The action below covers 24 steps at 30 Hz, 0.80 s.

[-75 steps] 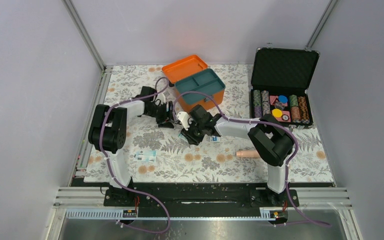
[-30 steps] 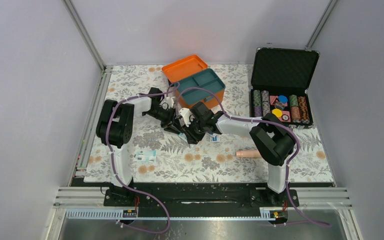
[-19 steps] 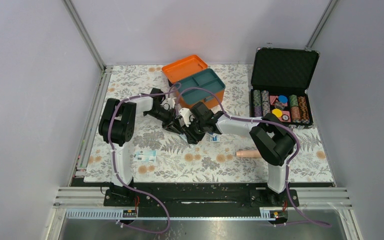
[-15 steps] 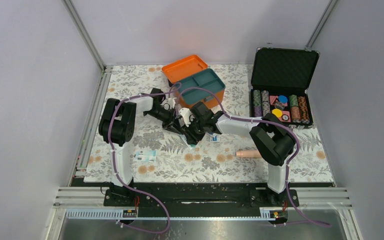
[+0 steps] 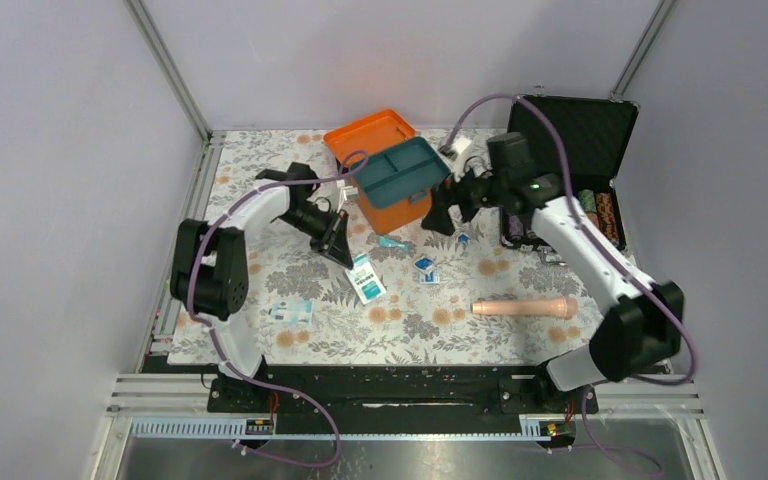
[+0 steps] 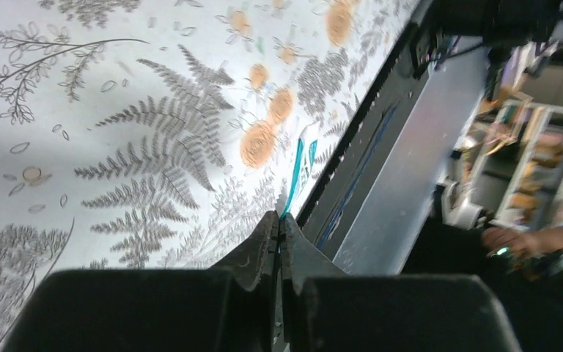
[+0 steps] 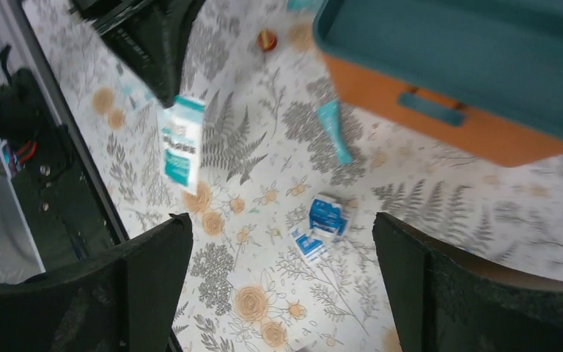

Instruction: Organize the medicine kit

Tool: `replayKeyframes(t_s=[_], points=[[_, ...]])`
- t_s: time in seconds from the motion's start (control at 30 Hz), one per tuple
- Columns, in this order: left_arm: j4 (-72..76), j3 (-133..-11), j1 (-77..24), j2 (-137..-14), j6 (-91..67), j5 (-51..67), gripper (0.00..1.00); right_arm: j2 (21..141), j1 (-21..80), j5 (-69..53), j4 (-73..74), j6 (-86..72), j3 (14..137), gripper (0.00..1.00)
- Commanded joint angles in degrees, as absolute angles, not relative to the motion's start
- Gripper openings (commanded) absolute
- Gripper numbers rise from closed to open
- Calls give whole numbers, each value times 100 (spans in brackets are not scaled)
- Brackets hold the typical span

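Observation:
The medicine kit is an orange box [image 5: 397, 212] with a teal insert tray [image 5: 400, 168] and its lid [image 5: 368, 135] swung open behind. My left gripper [image 5: 344, 254] is shut on the top edge of a white-and-teal packet [image 5: 365, 278], seen edge-on in the left wrist view [image 6: 291, 192] between the closed fingers [image 6: 264, 242]. From the right wrist this packet [image 7: 182, 139] hangs above the cloth. My right gripper [image 5: 447, 212] hovers open beside the box's front right corner [image 7: 440, 117], nothing between its fingers [image 7: 154, 271].
On the floral cloth lie a teal packet [image 5: 392, 241], small blue-and-white packets [image 5: 425, 267] [image 7: 322, 224], another white-and-teal packet [image 5: 290, 311] and a beige cylinder [image 5: 525, 307]. A black case of poker chips [image 5: 565, 215] stands open at the back right, behind the right arm.
The grippers met over the packet at mid-table. The left one has closed on it and keeps it; the right one has let go, opened wide and swung up and right toward the box.

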<state>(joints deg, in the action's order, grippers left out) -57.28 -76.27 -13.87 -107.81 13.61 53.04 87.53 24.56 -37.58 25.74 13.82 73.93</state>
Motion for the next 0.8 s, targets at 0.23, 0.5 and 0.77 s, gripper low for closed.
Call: replayKeyframes(t_s=[0.23,0.5,0.77], points=[[-6005,-10094,-1367,-9839,1397,5500,0,8113,1672,-2553,2344,-165,7492,99],[-2588,-10275,-1371,-10203,-2922,3340,0,8314,1542,-2174,2343,-105,7676,99],[-2782,-10943,-1645,-11027,-4279,1623,0,8451,1522,-2293,2592,337,7716,99]])
